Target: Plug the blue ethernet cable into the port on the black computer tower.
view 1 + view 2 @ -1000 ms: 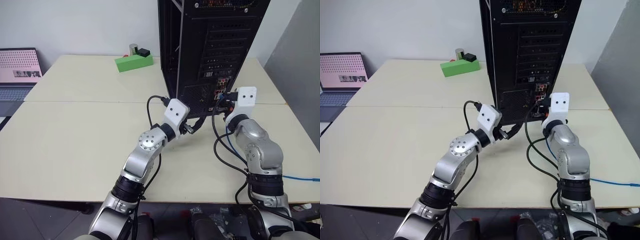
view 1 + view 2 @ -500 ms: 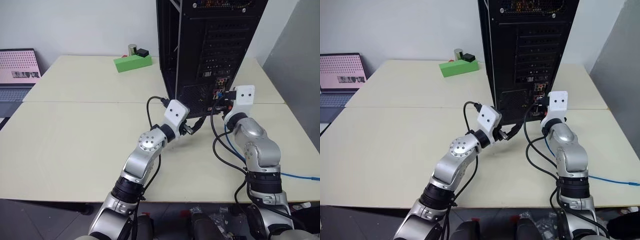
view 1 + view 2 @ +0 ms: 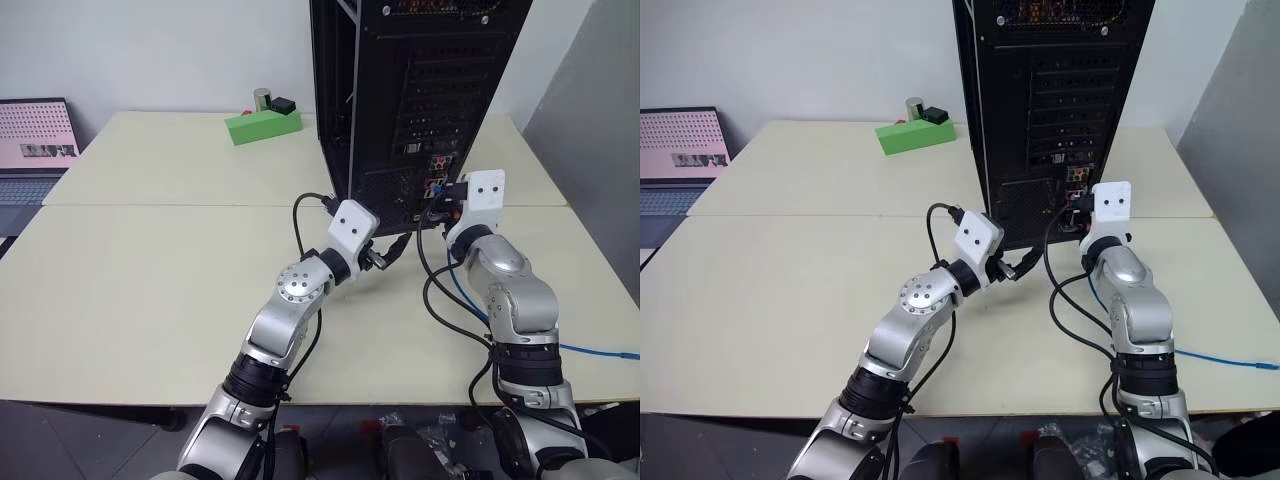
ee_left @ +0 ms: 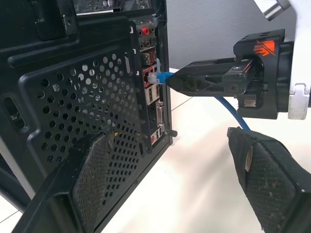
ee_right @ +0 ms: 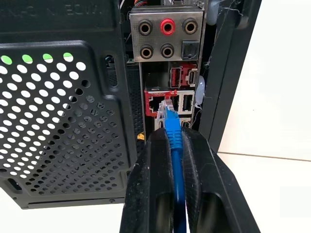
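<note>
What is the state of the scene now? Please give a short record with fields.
cable: blue cable pinched by right gripper, clear plug just in front of the red-framed port
tower: black tower upright on table, rear facing the robot
left gripper: open, beside the tower's mesh, holding nothing
plugged in: not yet

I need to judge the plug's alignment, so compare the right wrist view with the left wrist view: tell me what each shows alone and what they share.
Right wrist view alone: the audio jacks above the ports, seen head-on. Left wrist view alone: the right gripper from the side, its body trailing the cord. Both: the blue ethernet cable, pinched in that shut gripper, its clear plug right at the red-framed port on the black computer tower.
</note>
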Motion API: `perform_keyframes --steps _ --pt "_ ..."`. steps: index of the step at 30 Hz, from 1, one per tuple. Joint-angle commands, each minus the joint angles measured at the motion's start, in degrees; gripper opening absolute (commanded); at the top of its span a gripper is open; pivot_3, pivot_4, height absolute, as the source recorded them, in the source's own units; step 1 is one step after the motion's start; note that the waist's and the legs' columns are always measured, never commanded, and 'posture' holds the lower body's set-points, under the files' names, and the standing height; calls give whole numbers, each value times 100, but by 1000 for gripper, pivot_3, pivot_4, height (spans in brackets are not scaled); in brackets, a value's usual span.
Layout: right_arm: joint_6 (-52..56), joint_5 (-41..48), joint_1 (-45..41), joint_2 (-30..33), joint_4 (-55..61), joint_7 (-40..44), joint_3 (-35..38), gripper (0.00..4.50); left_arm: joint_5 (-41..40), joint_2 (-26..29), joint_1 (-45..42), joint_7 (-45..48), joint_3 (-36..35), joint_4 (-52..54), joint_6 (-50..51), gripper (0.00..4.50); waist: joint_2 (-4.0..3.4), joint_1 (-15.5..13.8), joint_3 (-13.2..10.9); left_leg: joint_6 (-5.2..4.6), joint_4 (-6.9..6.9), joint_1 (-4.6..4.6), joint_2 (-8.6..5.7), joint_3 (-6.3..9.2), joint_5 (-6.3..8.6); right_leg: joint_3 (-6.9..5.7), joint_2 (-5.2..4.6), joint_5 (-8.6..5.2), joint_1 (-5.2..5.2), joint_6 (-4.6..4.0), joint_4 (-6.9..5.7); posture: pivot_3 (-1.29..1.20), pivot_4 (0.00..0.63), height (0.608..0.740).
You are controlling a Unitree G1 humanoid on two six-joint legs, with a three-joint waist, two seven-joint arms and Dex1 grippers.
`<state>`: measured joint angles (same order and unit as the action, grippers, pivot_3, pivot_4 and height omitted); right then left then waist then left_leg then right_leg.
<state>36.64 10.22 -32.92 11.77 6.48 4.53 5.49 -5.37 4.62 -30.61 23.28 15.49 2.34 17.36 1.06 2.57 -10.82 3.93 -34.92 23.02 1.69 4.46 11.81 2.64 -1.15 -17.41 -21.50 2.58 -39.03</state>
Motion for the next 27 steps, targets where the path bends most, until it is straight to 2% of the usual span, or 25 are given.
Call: perform_keyframes --steps 1,27 --pt "-82 -19 -181 -18 247 31 -56 0 12 -63 -7 35 18 221 -100 3968 0 1 0 0 0 0 0 0 0 0 0 0 0 0 0 0 150 740" --pt "25 59 -460 -88 201 -103 150 0 54 -67 19 70 40 213 -118 3968 -1 24 0 0 3 5 0 0 0 1 0 0 -6 0 1 0 150 740"
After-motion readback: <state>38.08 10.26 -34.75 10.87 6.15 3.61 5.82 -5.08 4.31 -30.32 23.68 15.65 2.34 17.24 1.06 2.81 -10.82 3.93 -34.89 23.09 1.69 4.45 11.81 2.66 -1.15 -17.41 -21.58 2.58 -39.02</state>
